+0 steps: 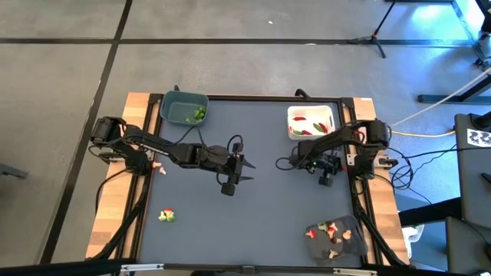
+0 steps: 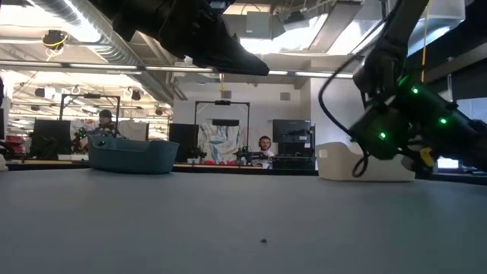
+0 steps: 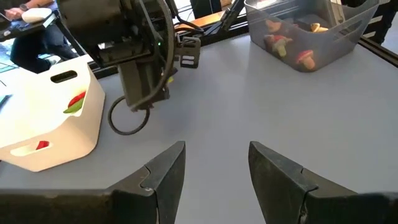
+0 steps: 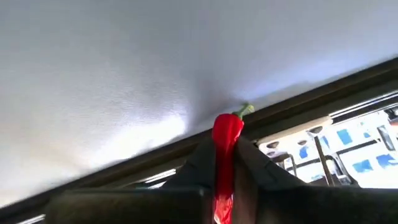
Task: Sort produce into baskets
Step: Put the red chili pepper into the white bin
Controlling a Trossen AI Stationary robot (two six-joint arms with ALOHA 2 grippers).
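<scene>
1 glossy tapered red pepper [image 4: 226,149] pinched.

Robotics lab, monitors [image 2: 289,137], ceiling ducts [image 2: 91,30]

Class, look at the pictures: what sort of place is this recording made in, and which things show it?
Probably a robotics lab or workshop: computer monitors on benches behind the table, a seated person, and a tripod on the taped floor.

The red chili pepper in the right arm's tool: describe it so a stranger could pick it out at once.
Start at the white plastic tub by the table's far right corner. Just in front of it hangs the right tool, shut on a slim glossy red chili pepper with a green stem. Unlike the red pieces in the tub, it is clamped between two dark fingers.
</scene>
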